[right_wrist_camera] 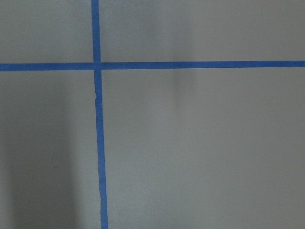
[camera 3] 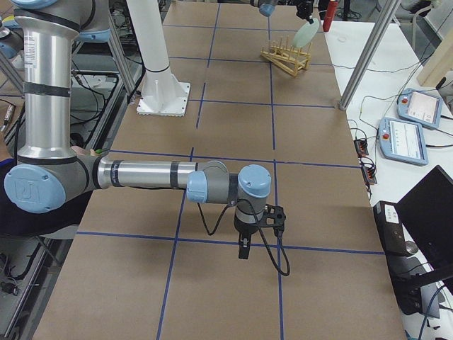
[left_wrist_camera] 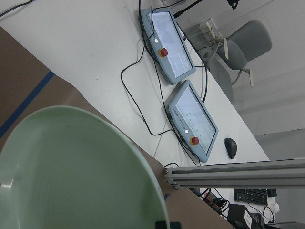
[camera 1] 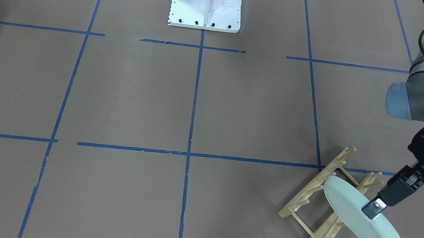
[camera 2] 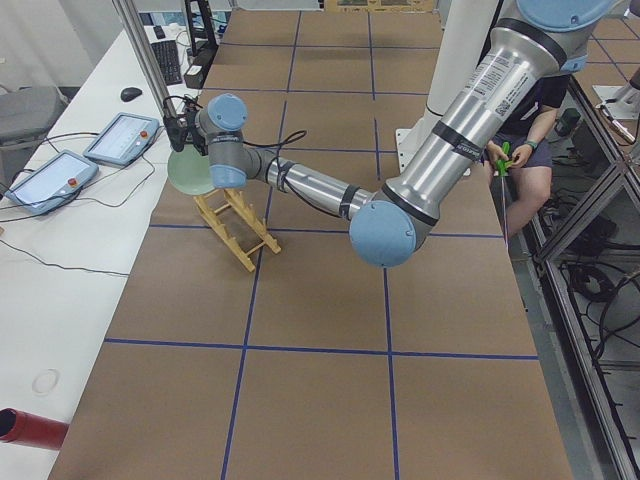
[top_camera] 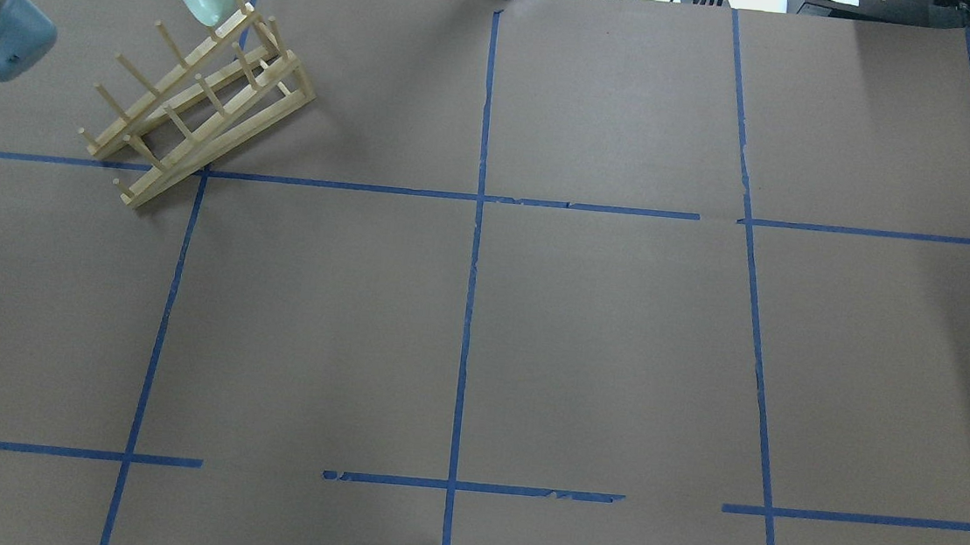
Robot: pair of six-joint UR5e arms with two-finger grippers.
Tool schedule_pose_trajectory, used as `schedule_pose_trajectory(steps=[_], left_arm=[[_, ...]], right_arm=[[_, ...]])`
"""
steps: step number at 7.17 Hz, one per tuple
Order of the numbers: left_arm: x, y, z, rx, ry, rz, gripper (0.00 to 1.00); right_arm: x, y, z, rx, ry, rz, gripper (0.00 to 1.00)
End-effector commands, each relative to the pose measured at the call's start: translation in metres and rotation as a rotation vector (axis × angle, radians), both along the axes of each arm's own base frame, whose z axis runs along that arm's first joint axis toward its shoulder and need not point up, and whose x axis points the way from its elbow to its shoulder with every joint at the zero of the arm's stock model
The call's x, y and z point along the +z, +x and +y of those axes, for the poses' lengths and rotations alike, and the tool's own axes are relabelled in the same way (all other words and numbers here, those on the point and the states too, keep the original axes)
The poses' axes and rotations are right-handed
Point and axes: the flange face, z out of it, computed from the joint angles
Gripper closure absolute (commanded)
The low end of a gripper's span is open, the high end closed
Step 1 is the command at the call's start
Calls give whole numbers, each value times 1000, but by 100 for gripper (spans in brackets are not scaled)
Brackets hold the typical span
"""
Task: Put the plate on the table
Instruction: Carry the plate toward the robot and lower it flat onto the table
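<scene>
Brown paper-covered table (camera 1: 137,97), cut into big rectangles by blue tape lines (camera 1: 194,100), with the white robot base (camera 1: 206,7) at top centre of the front-facing view. At lower right of that view, a light wooden peg rack (camera 1: 316,182) lying across a tape crossing.

Just over the rack, the pale mint-green plate (camera 1: 348,219), tilted on edge and raised above the pegs. Lower edge touching a peg or still free: hard to tell. Gripped at the upper rim by the left gripper (camera 1: 372,209), with black fingers (camera 1: 391,191) clamped on the rim, one on each face. Probably taken by the rim as the only part reaching above the pegs once the plate is stored upright. Kept on edge probably for the same reason, to go in between pegs without catching.

In the left wrist view, only the plate's face at lower left of the frame, with a white desk (left_wrist_camera: 86,43) and two teach pendants (left_wrist_camera: 174,43) behind.

Right gripper (camera 3: 243,253) hanging low over the table at bottom centre of the exterior right view, well apart from rack and plate. Fingers wide apart. Seemingly parked there so as not to disturb.

Plate not yet in the rack, so judged about halfway. Left to do: turn upright, lower into the rack, release. Possible risk: glossy rim slipping in so narrow a pinch while turning.
</scene>
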Motion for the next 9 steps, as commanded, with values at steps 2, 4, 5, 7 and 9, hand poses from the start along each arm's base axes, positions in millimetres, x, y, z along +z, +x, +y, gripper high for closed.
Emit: schedule_pose_trajectory(steps=[2,4,5,7,9], left_arm=[[-60,-25,31,112,36,-33,100],[-123,-34,65,139,71,-197,100],[-142,-22,82,181,87,-249,100],[-158,86,134,296,119,-438,100],[-177,205,179,371,150,-756,100]], right_arm=[[0,0,0,0,0,0,0],[0,0,0,0,0,0,0],[0,0,0,0,0,0,0],[0,0,0,0,0,0,0],[0,0,0,0,0,0,0]])
